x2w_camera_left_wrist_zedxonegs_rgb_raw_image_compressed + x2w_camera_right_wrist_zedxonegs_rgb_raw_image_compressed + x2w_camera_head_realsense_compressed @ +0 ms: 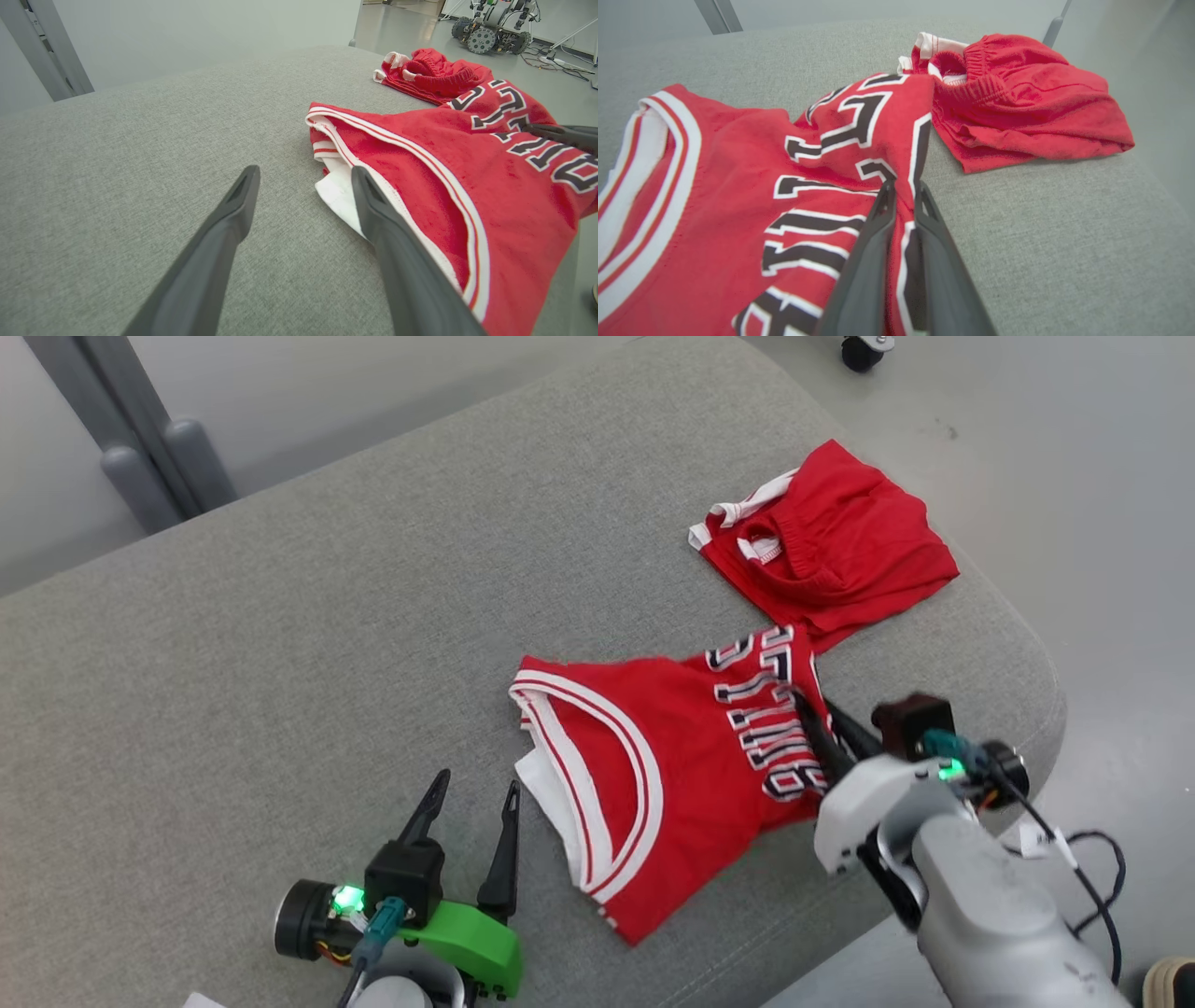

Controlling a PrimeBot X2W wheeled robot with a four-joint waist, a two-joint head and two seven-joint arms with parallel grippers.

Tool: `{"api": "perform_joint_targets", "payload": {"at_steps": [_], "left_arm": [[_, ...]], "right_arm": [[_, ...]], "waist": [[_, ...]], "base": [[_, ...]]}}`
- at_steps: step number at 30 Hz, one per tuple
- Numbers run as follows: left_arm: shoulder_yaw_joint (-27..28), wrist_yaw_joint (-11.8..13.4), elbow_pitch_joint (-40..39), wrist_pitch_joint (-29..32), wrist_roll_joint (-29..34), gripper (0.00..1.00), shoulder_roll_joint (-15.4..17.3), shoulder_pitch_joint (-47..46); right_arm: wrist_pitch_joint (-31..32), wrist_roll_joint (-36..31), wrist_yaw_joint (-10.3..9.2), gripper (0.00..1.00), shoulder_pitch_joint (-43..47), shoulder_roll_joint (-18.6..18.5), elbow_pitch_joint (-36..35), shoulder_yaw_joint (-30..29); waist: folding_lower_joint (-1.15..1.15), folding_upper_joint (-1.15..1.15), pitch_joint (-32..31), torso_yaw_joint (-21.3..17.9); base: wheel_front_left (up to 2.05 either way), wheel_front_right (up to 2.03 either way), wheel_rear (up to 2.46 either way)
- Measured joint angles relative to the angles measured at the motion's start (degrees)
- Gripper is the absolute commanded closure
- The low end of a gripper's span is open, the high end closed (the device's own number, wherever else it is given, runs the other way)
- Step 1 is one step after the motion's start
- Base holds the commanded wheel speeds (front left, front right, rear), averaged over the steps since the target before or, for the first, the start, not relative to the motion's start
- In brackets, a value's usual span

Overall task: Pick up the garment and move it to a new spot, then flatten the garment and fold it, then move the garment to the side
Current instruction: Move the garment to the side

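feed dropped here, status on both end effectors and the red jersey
Left end effector open, empty, beside the red white-trimmed basketball jersey. Right end effector shut on jersey's lettered edge. Red elastic-waisted fabric shorts lie at its far corner.

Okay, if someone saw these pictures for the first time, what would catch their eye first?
A bright red jersey with bold lettering lies rumpled on the grey cushion. The right fingers are shut on its lettered edge, the left fingers open beside its striped trim. Red shorts lie beyond it.
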Motion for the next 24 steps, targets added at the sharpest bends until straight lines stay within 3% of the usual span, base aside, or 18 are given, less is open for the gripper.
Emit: {"api": "perform_joint_targets", "payload": {"at_steps": [8, 11, 17, 18, 19, 20, 24], "left_arm": [[2.8, -1.4, 1.3, 0.0, 2.9, 0.0, 0.0, -1.6], [3.4, -1.9, 1.4, 0.0, 3.6, 0.0, 0.0, -2.4], [3.1, -2.4, 1.3, 0.0, 3.9, 0.0, 0.0, -3.7], [3.0, -2.4, 1.2, 0.0, 3.9, 0.0, 0.0, -3.9], [3.0, -2.4, 1.2, 0.0, 3.9, 0.0, 0.0, -4.1], [3.0, -2.4, 1.1, 0.0, 3.8, 0.0, 0.0, -4.2], [3.3, -2.1, 1.1, 0.0, 3.4, 0.0, 0.0, -4.5]], "right_arm": [[1.6, -5.3, 0.0, 1.0, -18.3, -3.5, 4.8, -1.3], [3.6, -8.3, 0.0, 1.0, -23.4, -7.1, 8.3, -3.9], [5.8, -17.0, 0.0, 1.0, -29.0, -17.9, 13.2, -11.7], [6.0, -18.2, 0.0, 0.73, -29.4, -19.4, 13.5, -14.0], [5.8, -19.3, 0.0, 0.31, -29.5, -20.7, 13.4, -16.9], [5.5, -20.9, 0.0, 0.0, -29.6, -21.7, 13.3, -19.1], [4.6, -25.3, 0.0, 0.0, -28.8, -21.0, 12.4, -26.6]], "waist": [[0.0, 0.0, 4.2, 1.4], [0.0, 0.0, 5.7, 2.8], [0.0, 0.0, 7.9, 6.0], [0.0, 0.0, 8.2, 6.6], [0.0, 0.0, 8.5, 7.1], [0.0, 0.0, 8.7, 7.5], [0.0, 0.0, 9.3, 8.7]], "base": [[0.0, 0.0, 0.0], [0.0, 0.0, 0.0], [0.0, 0.0, 0.0], [0.0, 0.0, 0.0], [0.0, 0.0, 0.0], [0.0, 0.0, 0.0], [0.0, 0.0, 0.0]]}}
